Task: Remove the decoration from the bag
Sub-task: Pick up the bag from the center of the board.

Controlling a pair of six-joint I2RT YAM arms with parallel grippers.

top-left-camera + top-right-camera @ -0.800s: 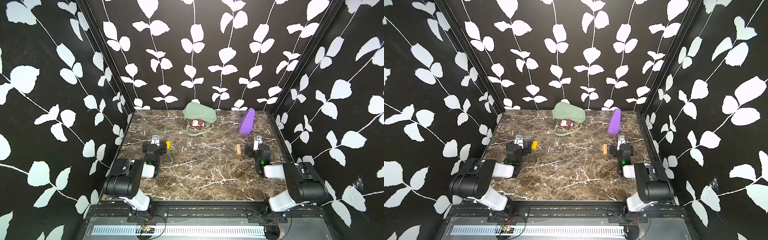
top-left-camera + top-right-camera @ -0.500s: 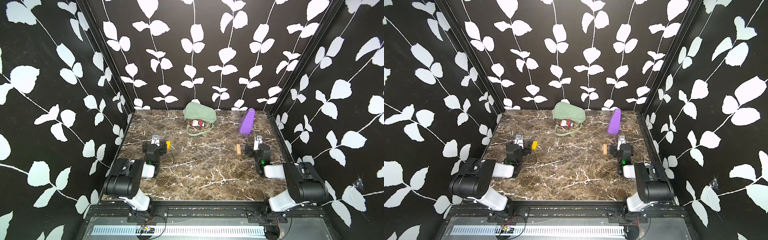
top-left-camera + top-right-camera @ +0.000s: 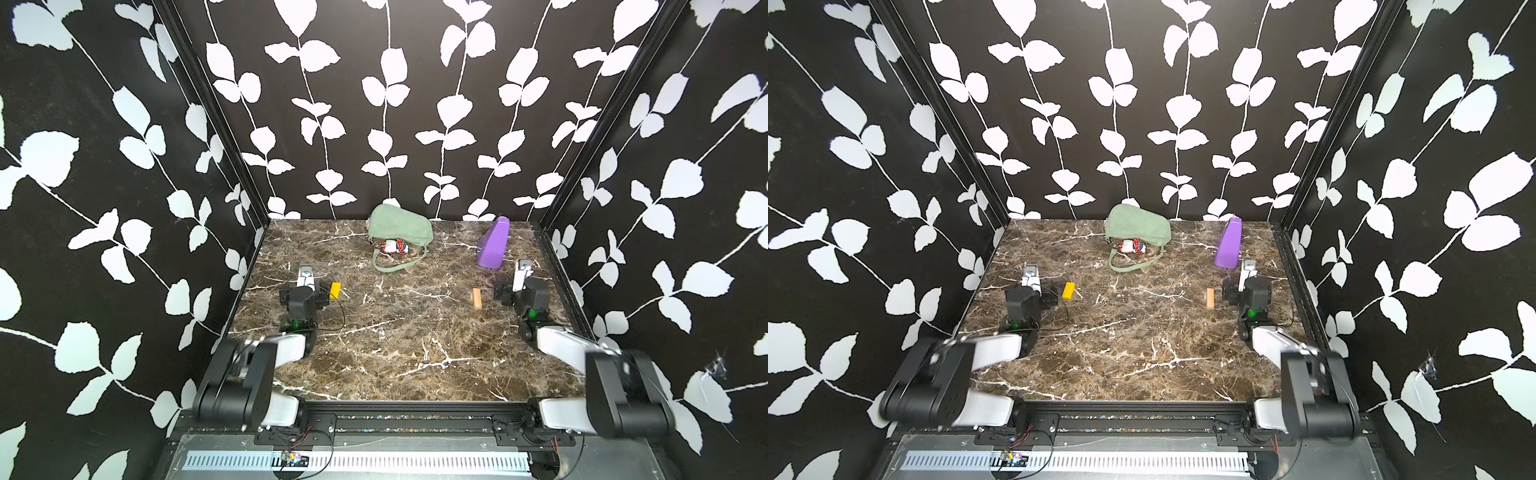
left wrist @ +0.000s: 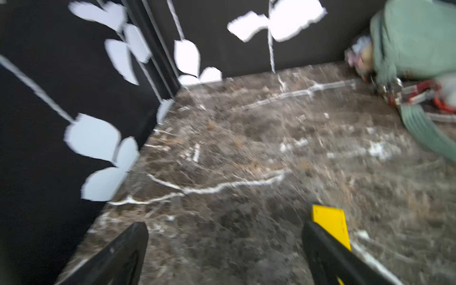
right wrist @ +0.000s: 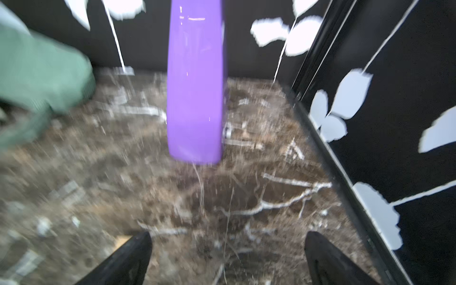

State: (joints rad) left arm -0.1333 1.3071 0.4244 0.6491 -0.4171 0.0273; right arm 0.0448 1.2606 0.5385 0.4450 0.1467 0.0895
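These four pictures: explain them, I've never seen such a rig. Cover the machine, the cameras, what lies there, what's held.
Two robot arms sit at the near edge of the marble table, each ending in a two-finger gripper. Two pictures look down from an overhead camera pair; two come from cameras on the wrists. At the back lies a green bag with a red-and-white decoration beside its strap; a purple wedge stands to its right. A yellow block lies near the left gripper, a tan block near the right gripper. Both are open, holding nothing.

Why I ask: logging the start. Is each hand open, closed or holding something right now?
Left hand: open, holding nothing.
Right hand: open, holding nothing.
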